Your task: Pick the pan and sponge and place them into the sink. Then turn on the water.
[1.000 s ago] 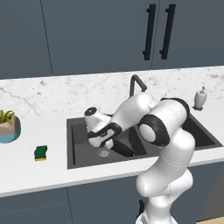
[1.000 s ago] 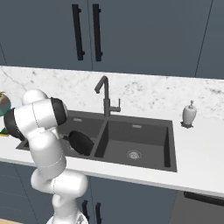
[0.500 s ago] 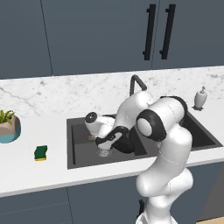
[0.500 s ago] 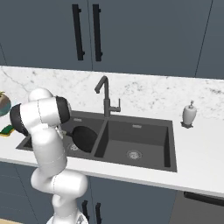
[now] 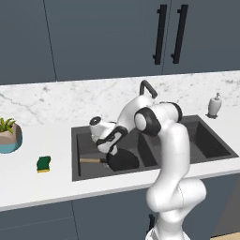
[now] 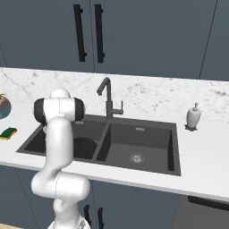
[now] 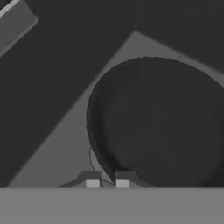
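Left base view
Sink: the dark grey rectangular double-basin sink point(image 5: 201, 140) is set into the white marbled counter point(image 5: 56, 136).
Pan: the round black frying pan with a light-brown wooden handle point(image 5: 123, 160) lies in the sink's left basin, handle pointing away from the divider.
Gripper: the two-finger gripper point(image 5: 111, 151) hangs over the left basin, just above the pan where the handle joins it; its jaws are slightly apart, and I cannot tell whether they touch the pan.
Sponge: the small green sponge with a yellow bottom layer point(image 5: 43, 163) sits on the counter left of the sink, apart from its rim.
Plant pot: the teal plant pot point(image 5: 9, 139) stands further left of the sink.

Right base view
Faucet: the dark grey gooseneck faucet point(image 6: 108, 102) rises behind the sink's divider.
Soap bottle: the white soap dispenser bottle point(image 6: 193, 117) stands right of the sink.

Hand view
Pan: its dark round rim and bowl lie close before the fingertips point(image 7: 92, 180), resting on the sink floor.
Grip: the two tips stand nearly together at the pan's edge.
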Tool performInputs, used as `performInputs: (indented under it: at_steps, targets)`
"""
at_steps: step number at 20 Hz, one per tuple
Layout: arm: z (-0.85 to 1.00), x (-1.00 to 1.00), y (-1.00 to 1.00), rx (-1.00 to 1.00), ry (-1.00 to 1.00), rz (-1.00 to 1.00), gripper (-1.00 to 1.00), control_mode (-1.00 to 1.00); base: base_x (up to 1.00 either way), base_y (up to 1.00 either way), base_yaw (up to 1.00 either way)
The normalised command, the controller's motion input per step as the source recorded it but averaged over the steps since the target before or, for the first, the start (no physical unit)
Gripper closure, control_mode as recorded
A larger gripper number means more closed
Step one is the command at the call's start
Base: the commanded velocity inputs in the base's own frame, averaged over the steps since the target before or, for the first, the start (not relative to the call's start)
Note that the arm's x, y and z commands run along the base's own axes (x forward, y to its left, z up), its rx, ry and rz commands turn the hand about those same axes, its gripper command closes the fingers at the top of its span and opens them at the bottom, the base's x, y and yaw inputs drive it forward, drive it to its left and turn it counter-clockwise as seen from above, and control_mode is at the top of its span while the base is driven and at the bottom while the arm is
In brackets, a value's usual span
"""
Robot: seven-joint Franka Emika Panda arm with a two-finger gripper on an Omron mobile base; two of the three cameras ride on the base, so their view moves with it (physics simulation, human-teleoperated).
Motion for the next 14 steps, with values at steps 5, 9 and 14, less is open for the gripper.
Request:
performInputs:
  at_steps: [5,9,14]
  targets:
    - [-1.0,0.6,-0.02,0.0,0.0,0.04,1.0,-1.0,0.0,0.0,0.0]
    - [-0.81,0.3,0.0,0.05,0.01,0.02,1.0,-1.0,0.0,0.0,0.0]
    - [-0.02,-0.19,0.01,0.11,0.0,0.0,-1.0,-1.0,0.0,0.0,0.0]
